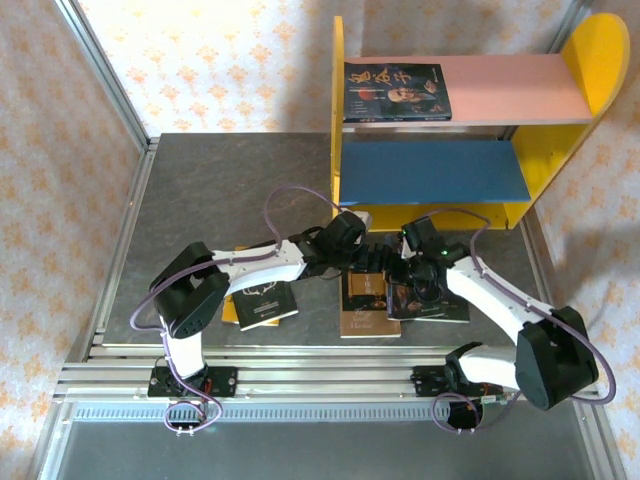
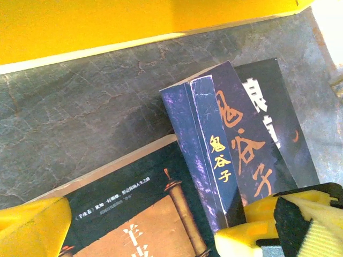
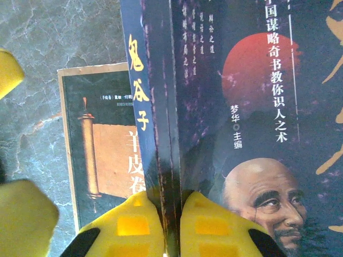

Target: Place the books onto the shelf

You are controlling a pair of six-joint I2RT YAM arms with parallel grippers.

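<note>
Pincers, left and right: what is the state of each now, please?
Left pincer: open.
Right pincer: shut on the dark portrait book.

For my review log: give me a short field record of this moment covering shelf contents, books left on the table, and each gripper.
shelved: portrait book on the pink board; blue board bare
table: brown book, black book, yellow book under an emblem book
right gripper: shut on the spine edge of a tilted dark blue book
left gripper: open, above the brown book
</note>
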